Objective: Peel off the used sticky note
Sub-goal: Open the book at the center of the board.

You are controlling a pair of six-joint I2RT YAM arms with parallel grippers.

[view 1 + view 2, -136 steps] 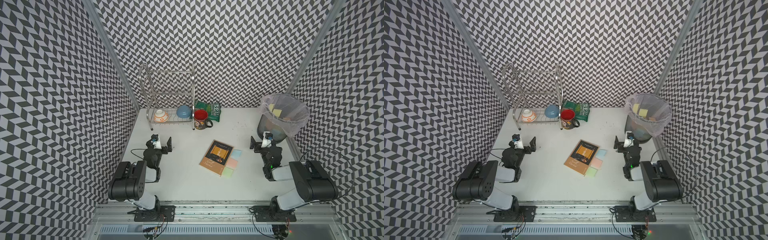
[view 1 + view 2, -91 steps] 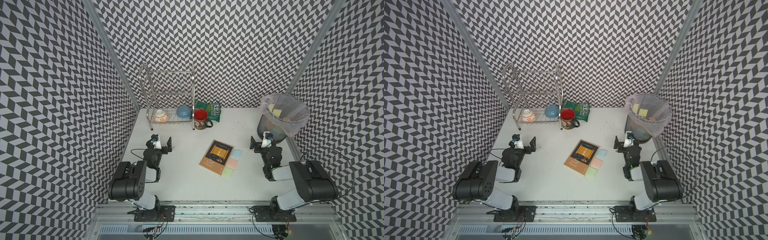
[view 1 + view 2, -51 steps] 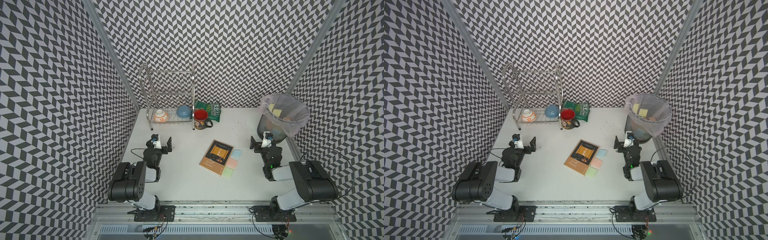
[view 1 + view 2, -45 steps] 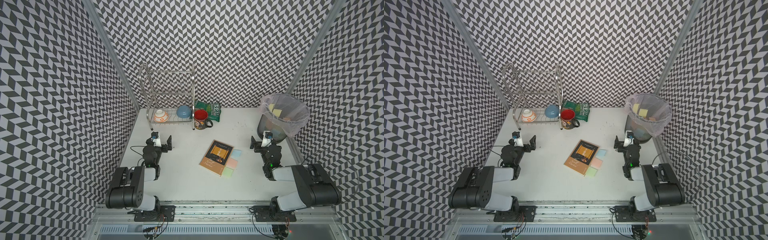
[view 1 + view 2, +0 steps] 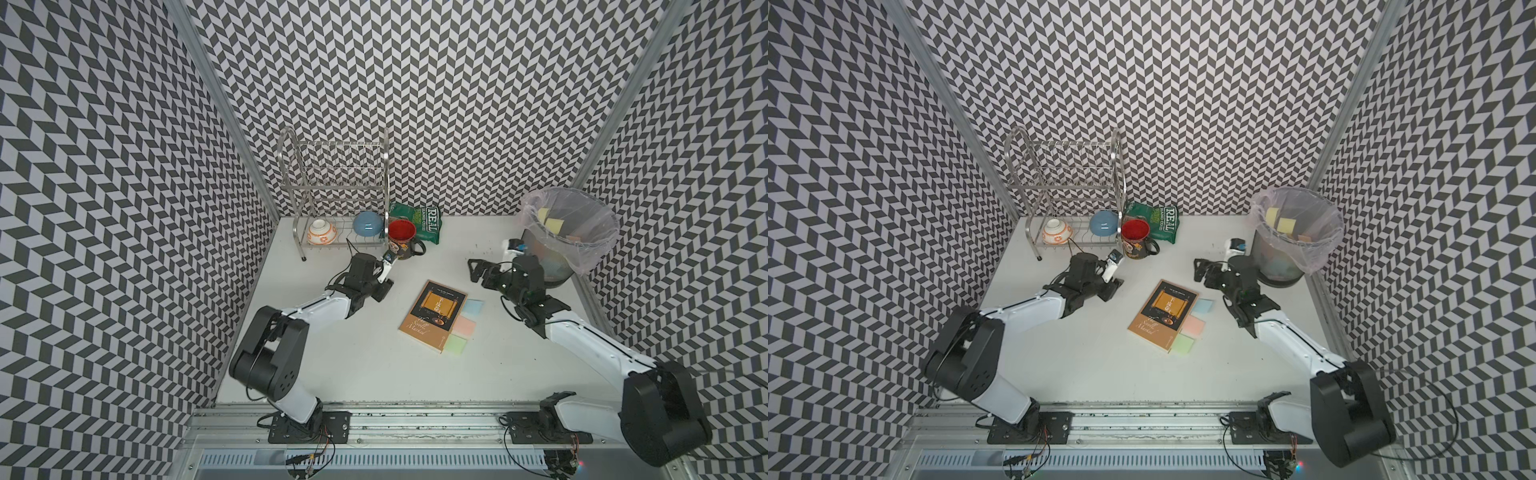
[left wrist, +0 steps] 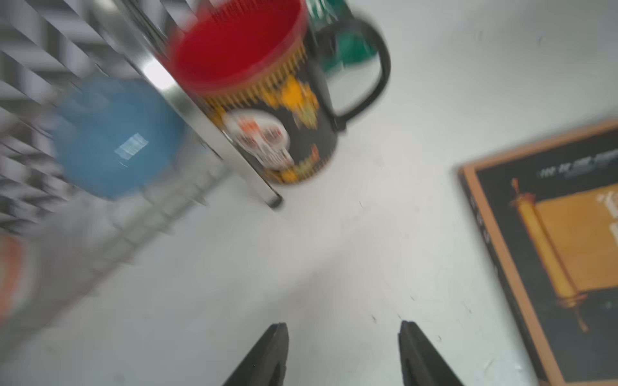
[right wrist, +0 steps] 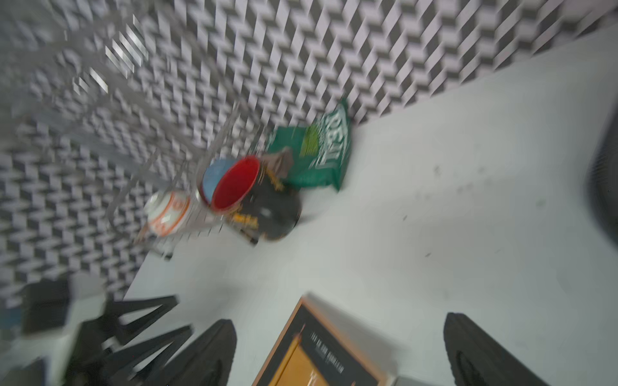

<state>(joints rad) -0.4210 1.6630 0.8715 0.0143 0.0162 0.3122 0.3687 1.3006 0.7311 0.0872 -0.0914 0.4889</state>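
Both top views show the approach step: empty, parted black right gripper [image 5: 478, 270] must be lowered onto the pale blue paper sticky note [image 5: 473, 307].

A robot test cell in a lab is shown: a white table [image 5: 353, 374] is enclosed by walls [image 5: 124, 166] papered in a black-and-white zigzag, with metal posts [image 5: 224, 104] in the corners and a metal mounting rail [image 5: 415, 405] along the lower frame edge.
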